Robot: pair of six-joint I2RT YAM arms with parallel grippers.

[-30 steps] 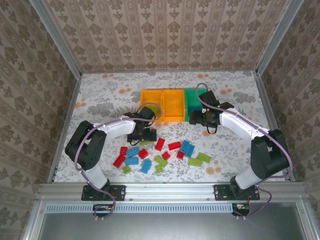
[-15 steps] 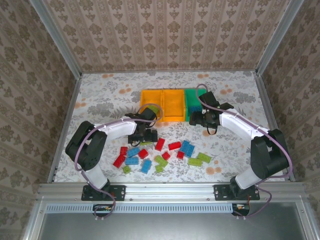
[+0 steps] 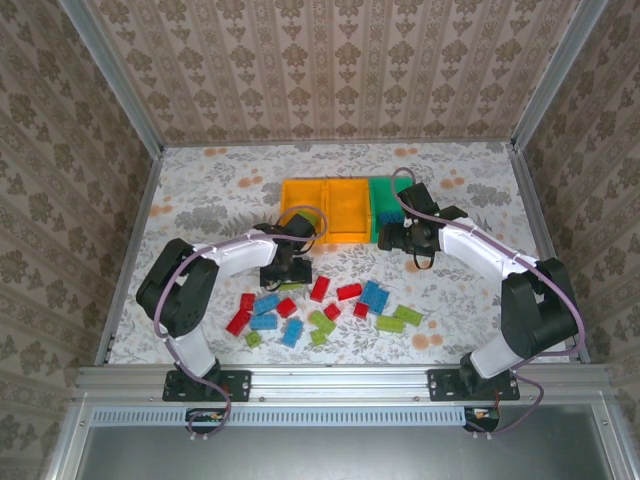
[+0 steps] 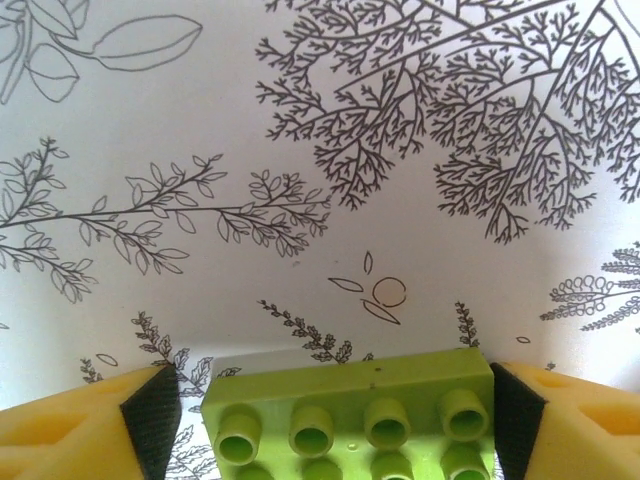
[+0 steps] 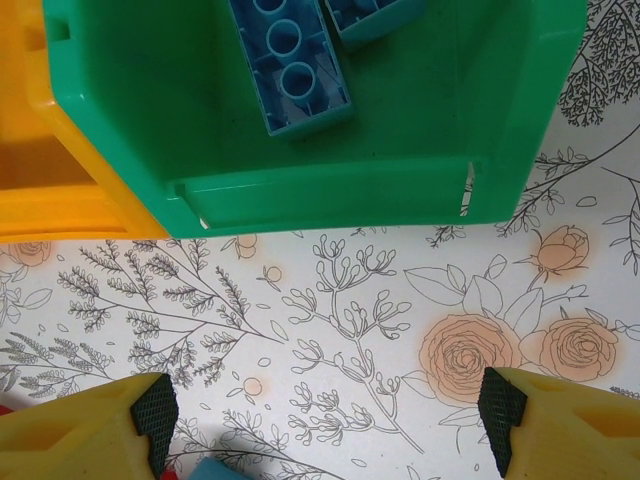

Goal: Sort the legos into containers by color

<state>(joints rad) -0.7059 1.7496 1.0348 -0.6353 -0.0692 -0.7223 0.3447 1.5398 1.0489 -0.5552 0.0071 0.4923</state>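
A: Down on the lime brick (image 4: pixel 350 400) with the left gripper (image 3: pixel 285 272). Bottom centre of the left wrist view, and just below the left orange bin (image 3: pixel 298 196) in the top view. Spread around it, not pinching yet. Touching at the frame-right pad (image 4: pixel 510 410), by the look of it, with a sliver of table (image 4: pixel 300 120) beside the frame-left one.

B: Lying flat, studs up toward the camera. Long axis straight across the frame, pad to pad, so grabbing end to end rather than across the narrow width.

A: Risky, probably. Could shove it sideways by closing with one pad already in contact. Could also pop it loose on the lift, caught only at the pad tips.

B: And over on the right?

A: Right gripper (image 5: pixel 320 425) spread wide, holding nothing, hovering over bare table just below the green bin (image 5: pixel 330 190) in the upper half of the right wrist view. Blue bricks (image 5: pixel 290 60) in there already.

B: Worth watching the destination too. Would spoil the sort to drop lime into the green bin on a colour match, with blue inside. Better to pick one of the orange pair.

A: Plenty left in the pile (image 3: pixel 320 305), lower centre of the top view. Red, blue, lime, all mixed.
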